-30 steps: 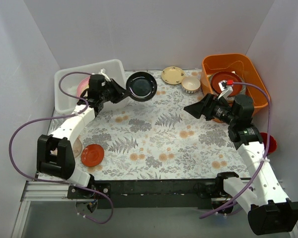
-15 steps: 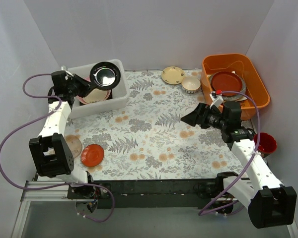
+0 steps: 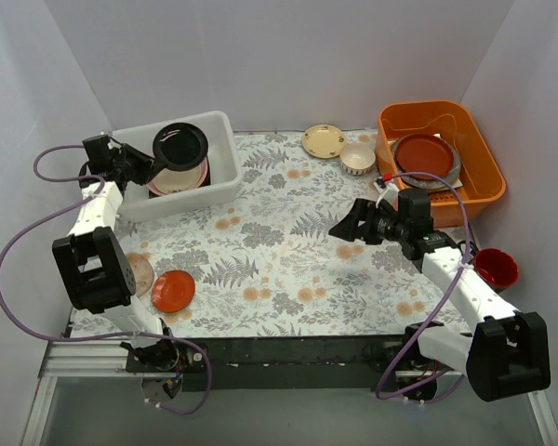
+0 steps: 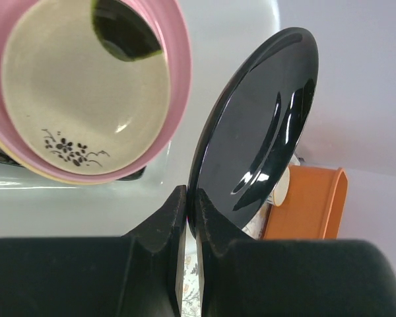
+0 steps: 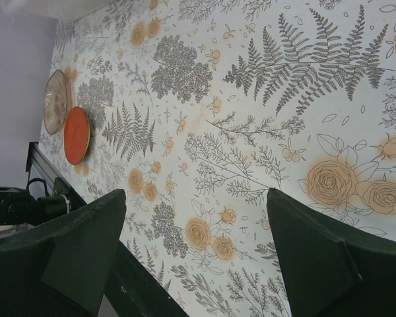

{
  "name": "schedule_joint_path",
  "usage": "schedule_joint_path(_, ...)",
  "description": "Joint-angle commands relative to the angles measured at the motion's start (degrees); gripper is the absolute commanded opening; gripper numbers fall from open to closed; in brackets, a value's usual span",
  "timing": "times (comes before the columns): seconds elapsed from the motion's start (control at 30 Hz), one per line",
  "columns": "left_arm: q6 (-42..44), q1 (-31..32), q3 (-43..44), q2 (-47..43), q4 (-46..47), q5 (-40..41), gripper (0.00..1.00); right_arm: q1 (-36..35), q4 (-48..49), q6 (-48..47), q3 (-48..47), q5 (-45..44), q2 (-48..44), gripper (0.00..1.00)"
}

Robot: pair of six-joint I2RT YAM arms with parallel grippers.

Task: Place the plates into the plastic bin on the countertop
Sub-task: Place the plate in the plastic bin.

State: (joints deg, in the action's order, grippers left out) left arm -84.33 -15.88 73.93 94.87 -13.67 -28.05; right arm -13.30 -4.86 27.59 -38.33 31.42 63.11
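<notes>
My left gripper point(image 3: 154, 163) is shut on the rim of a glossy black plate point(image 3: 181, 145), which hangs tilted over the plastic bin point(image 3: 221, 182). In the left wrist view the fingertips point(image 4: 178, 201) pinch the black plate point(image 4: 257, 125) edge-on beside a pink plate point(image 4: 175, 79) with a cream, flowered inside. That pink plate point(image 3: 188, 177) lies in the bin. My right gripper point(image 3: 347, 226) hovers open over the countertop point(image 3: 279, 251), nothing between its jaws point(image 5: 196, 198). A red-orange saucer point(image 3: 173, 290) point(image 5: 76, 135) lies at the front left, a yellow plate point(image 3: 324, 140) at the back.
A pale pinkish plate point(image 3: 138, 273) lies left of the saucer. A small cream bowl point(image 3: 357, 157) stands by the orange tub point(image 3: 474, 153), which holds a red-brown plate point(image 3: 422, 150). A red cup point(image 3: 496, 268) sits at the right edge.
My left gripper swung the black plate left from the bin's front corner to above the bin. My right arm came down lower over the cloth, jaws still open.
</notes>
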Motion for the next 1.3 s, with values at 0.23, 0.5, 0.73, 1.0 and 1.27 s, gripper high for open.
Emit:
schedule_joint_path(0.23, 1.9, -2.8, 2.8, 3.2, -0.3, 1.2, 0.00, -2.7, 6.2, 0.0, 2.6, -0.3, 2.5, 0.94)
schedule_joint_path(0.5, 3.9, -3.0, 3.5, 7.4, -1.6, 4.0, 0.00, -3.1, 6.4, 0.1, 3.2, -0.4, 2.0, 0.94)
schedule_joint_path(0.73, 4.7, -3.0, 4.8, 10.6, -1.3, 6.8, 0.00, -3.1, 6.4, 0.1, 3.5, 0.0, 1.8, 0.94)
schedule_joint_path(1.0, 5.2, -3.1, 5.9, 13.8, -1.6, 8.1, 0.00, -3.1, 6.7, 0.4, 3.4, 0.2, 2.0, 0.94)
schedule_joint_path(1.27, 5.1, -3.2, 5.9, 15.3, -1.5, 7.6, 0.00, -3.1, 6.5, 0.4, 3.3, 0.1, 2.2, 0.94)
